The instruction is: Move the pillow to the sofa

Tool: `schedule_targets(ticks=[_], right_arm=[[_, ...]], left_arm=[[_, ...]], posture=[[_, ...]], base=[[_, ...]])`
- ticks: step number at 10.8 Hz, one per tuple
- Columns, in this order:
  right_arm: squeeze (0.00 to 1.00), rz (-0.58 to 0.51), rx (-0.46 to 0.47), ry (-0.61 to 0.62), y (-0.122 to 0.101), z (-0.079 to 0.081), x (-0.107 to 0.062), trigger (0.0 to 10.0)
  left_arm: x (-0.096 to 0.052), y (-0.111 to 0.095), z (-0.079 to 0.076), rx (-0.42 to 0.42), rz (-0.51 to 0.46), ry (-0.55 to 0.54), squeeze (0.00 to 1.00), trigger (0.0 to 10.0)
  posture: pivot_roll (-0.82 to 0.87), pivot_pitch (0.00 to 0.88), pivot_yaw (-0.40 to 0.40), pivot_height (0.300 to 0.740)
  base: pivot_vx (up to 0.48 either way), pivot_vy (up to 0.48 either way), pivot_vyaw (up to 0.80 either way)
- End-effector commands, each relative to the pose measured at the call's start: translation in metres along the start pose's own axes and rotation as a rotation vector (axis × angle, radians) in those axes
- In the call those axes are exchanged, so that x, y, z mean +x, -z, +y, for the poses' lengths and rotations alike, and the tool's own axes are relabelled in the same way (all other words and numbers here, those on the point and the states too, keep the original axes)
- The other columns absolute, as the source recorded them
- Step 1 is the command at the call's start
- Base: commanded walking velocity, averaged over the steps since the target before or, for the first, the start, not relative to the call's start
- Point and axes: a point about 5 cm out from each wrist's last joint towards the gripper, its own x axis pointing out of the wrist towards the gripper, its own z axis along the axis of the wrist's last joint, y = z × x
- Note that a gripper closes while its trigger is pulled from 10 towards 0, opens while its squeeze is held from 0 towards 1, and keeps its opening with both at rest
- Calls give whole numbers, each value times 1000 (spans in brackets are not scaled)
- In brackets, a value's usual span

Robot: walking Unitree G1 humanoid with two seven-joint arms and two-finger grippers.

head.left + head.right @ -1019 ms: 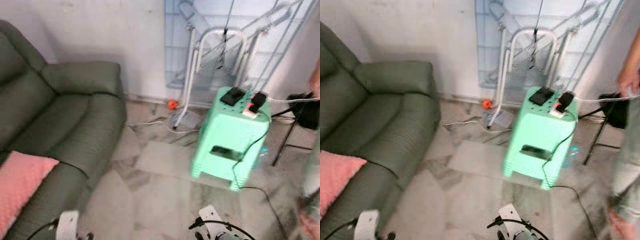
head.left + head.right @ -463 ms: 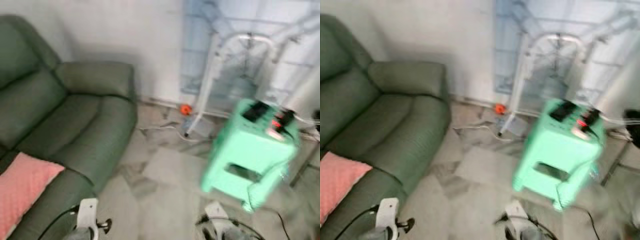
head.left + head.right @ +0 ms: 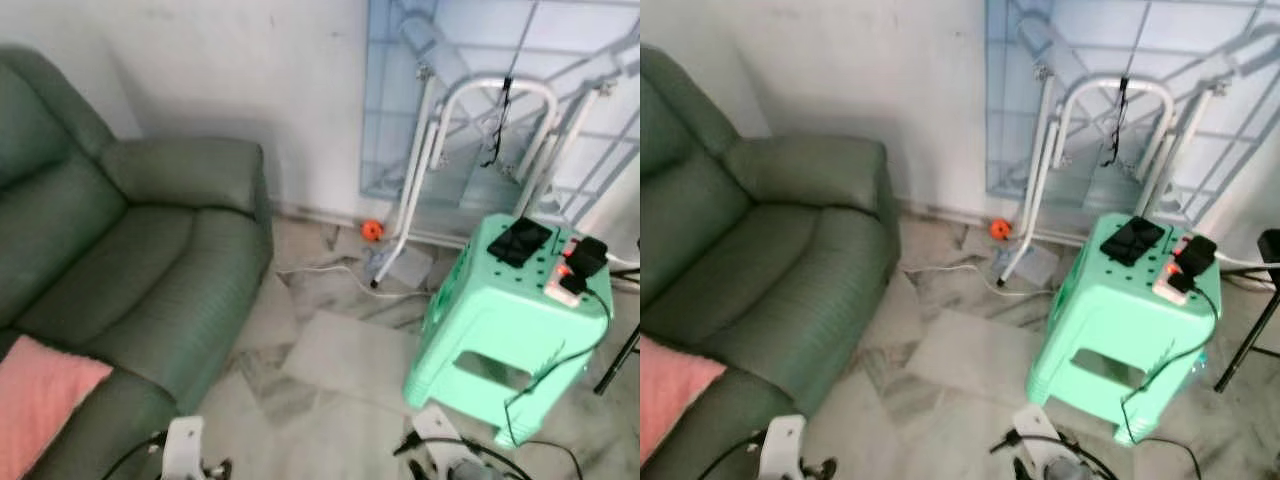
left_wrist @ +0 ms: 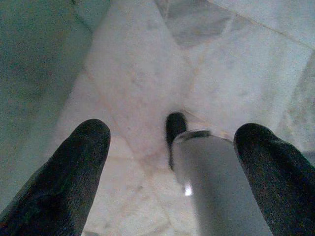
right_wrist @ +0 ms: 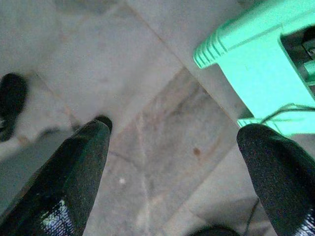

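Lying pink pillow (image 3: 40, 395) on green sofa (image 3: 120, 260); both grippers' jaws wide, empty, above floor (image 4: 147, 64).

Head views look evenly lit to me, soft daylight, slightly hazy, mild softness at edges. Sofa (image 3: 120, 260) casts soft shadow on wall behind. My wrist views dimmer; black fingers (image 4: 59, 182) close, out of focus; marble floor (image 5: 147, 98) grainy.

A mint-green plastic stool (image 3: 505, 350) stands on the marble floor (image 3: 330, 370), carrying a black device (image 3: 518, 240) and a white power strip (image 3: 572, 275) on its top. Behind it, a white metal frame (image 3: 470, 130) leans at the wall, with a small orange ball (image 3: 372, 230) near its foot.
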Motion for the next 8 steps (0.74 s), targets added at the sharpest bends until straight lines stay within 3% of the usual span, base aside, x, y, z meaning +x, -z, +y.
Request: schedule_targets(ticks=[1,3,5,6,8], right_arm=[[0,-6,0,-22,-4,9,1,10000],[0,-6,-2,-22,-4,9,1,10000],[0,-7,-1,-23,-5,9,1,10000],[0,-7,1,-21,-5,10,1,10000],[0,-1,30,-7,-4,9,1,10000]], left_arm=[[-1,-5,8,9,-15,-21,0,10000],[0,-4,3,7,-13,-18,0,10000],[-1,-5,7,7,-15,-23,0,10000],[-3,-8,19,11,-23,-37,0,10000],[-14,-10,65,24,-14,-110,0,10000]], posture=[[-156,70,37,740],[-157,71,38,740],[-158,70,41,740],[-157,70,41,740],[-154,69,40,740]], base=[[412,0,-788],[411,0,-784],[414,0,0],[375,0,0],[0,0,0]])
